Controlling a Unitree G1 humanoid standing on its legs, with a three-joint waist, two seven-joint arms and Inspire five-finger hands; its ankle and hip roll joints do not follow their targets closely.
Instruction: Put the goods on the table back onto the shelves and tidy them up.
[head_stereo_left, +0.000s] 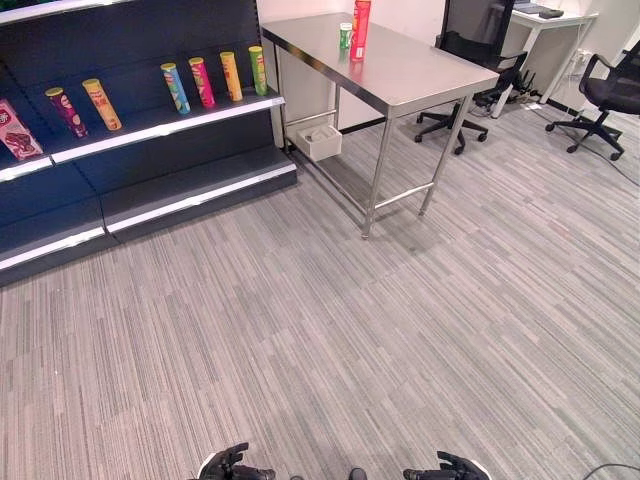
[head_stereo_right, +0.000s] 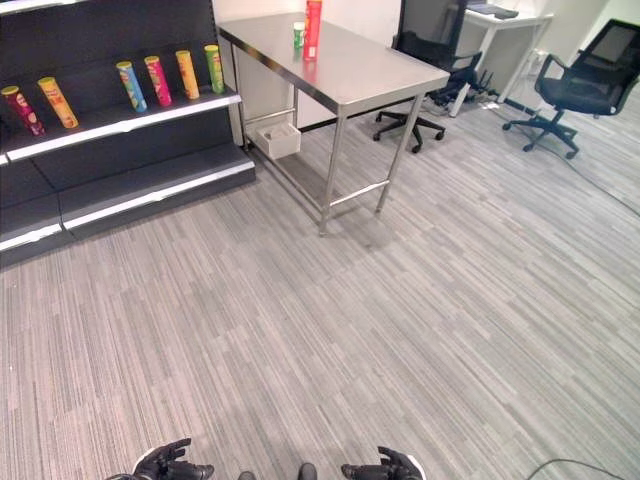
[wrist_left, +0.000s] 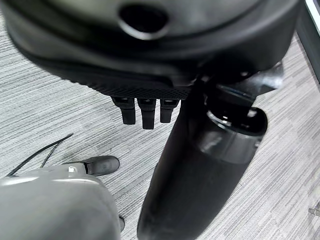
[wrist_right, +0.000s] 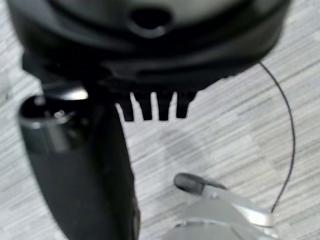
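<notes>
Both dark robot hands sit low at the near edge over grey striped carpet (head_stereo_left: 330, 330): left hand (head_stereo_left: 232, 466), right hand (head_stereo_left: 450, 467), each empty, fingers hanging loose and uncurled in the wrist views. Far off, well apart from the hands, a stainless steel table (head_stereo_left: 400, 75) carries the goods: a tall red crisp tube (head_stereo_left: 361, 29) upright, a short green-and-white can (head_stereo_left: 345, 37) just beside it. Dark shelving unit (head_stereo_left: 150, 160) on the left holds slanted tubes, among them a green tube (head_stereo_left: 258, 70) and an orange tube (head_stereo_left: 231, 76). Label print too small to read. White bin (head_stereo_left: 320, 141) under the table; black office chair (head_stereo_left: 610, 95) far right.
</notes>
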